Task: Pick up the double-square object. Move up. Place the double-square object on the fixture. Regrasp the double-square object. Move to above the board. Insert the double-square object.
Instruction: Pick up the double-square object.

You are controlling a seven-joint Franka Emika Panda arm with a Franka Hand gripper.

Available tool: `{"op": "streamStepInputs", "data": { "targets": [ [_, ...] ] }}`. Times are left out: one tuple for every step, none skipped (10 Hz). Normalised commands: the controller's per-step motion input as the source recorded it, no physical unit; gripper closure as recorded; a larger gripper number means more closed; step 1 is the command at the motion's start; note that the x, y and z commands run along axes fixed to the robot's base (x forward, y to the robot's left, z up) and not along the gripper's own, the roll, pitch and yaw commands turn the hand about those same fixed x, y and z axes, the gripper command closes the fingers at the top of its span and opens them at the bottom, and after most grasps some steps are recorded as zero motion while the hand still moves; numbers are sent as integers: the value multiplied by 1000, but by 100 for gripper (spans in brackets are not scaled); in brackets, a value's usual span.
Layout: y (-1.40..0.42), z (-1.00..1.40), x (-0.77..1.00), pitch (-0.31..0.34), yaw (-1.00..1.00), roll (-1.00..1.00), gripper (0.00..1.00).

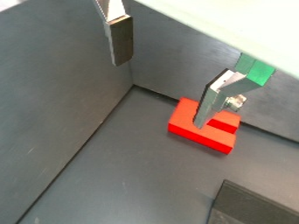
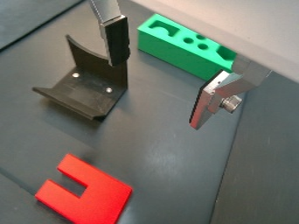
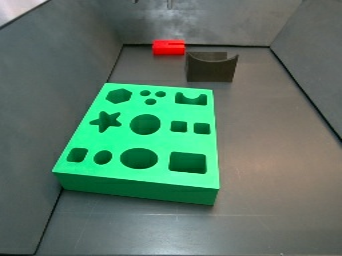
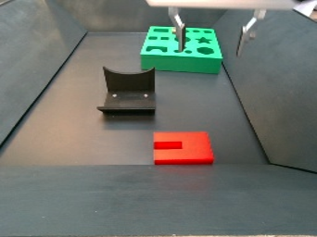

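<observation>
Here the red block (image 4: 183,147) lies flat on the dark floor, a slot splitting its two square prongs, near the fixture (image 4: 126,92). The gripper (image 4: 216,23) hangs above, fingers apart, empty.

The desk (image 4: 74,139) was a flat, matte dark grey surface, and soft overhead light left a pale sheen across it in both side views. Plain grey walls (image 3: 201,20) rose from it on every side I could see, the side wall (image 4: 283,93) leaning outward, with thin dark seams where they met the bottom. Above one wall's upper edge showed a whitish strip (image 1: 233,22).
</observation>
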Motion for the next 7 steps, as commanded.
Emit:
{"op": "streamStepInputs", "data": {
  "targets": [
    [320, -211, 140, 63, -694, 0, 0],
    [311, -214, 146, 63, -703, 0, 0],
    [189, -140, 226, 27, -820, 0, 0],
    [163, -100, 249, 0, -837, -17, 0],
    [146, -94, 237, 0, -851, -21, 0],
    [146, -111, 223, 6, -857, -7, 0],
    [160, -137, 203, 17, -851, -1, 0]
  ]
}}
